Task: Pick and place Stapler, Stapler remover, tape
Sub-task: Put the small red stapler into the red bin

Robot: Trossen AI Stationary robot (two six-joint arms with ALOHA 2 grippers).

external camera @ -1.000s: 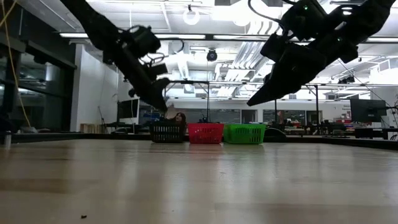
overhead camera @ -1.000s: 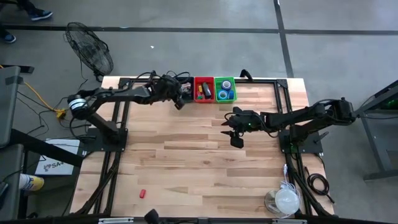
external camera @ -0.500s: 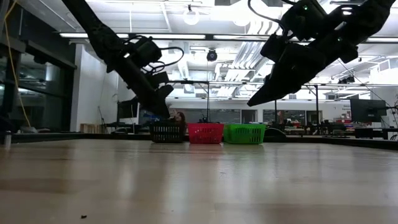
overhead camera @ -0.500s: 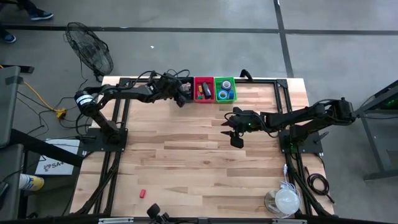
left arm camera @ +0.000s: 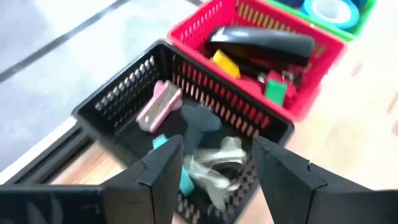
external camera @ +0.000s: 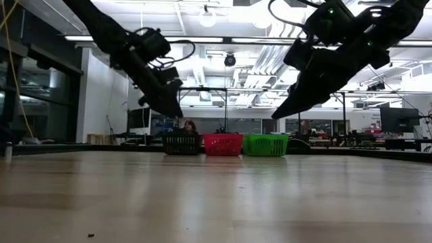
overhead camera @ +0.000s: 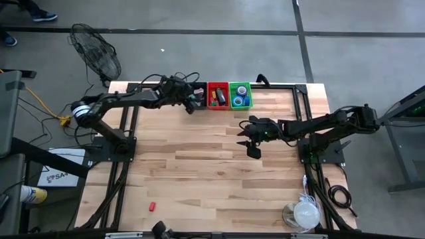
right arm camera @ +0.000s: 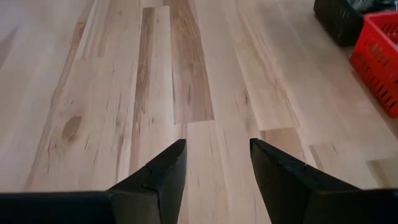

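Left tool opened over black basket of removers.

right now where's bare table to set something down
The wooden table is bare across its whole middle and front, save a small red item front-left and a clear jar with a white lid front-right. Crowded: the back edge, where the black basket, red basket and green basket stand.

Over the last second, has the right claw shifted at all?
No. In the high view the right claw hangs at the same spot below the green basket, over the same table planks.
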